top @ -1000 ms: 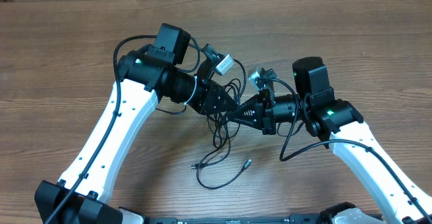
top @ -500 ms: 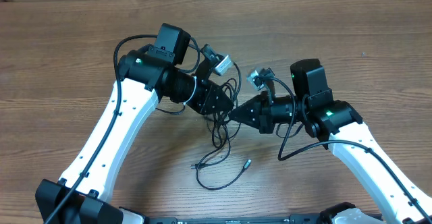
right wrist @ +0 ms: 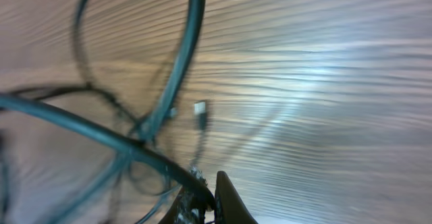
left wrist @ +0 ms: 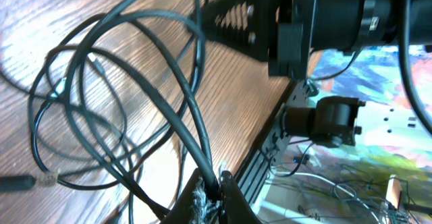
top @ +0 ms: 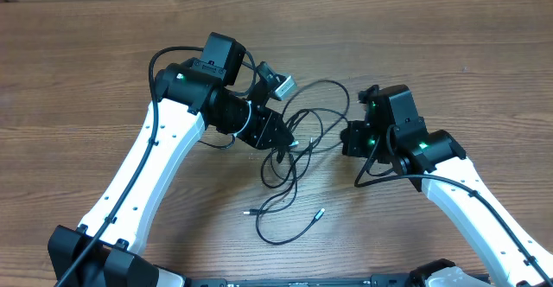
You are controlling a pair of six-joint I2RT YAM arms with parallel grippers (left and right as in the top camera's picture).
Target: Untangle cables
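Observation:
Several thin black cables hang in loose loops between my two grippers over the wooden table. My left gripper is shut on one cable, seen pinched at its tips in the left wrist view, with the loops spreading out before it. Off to the right, my right gripper is shut on another cable, which runs left from its tips. A small silver plug end lies on the wood beyond. One more cable curls on the table below, with its plug ends lying free.
The wooden table stretches bare to the back and sides. The black body of my right arm fills the top of the left wrist view. The table's front edge and the stand lie behind it.
My right gripper has drawn back to the right, away from the left one, pulling its cable with it. The tight tangle has opened into wider loops. The left arm has barely moved.

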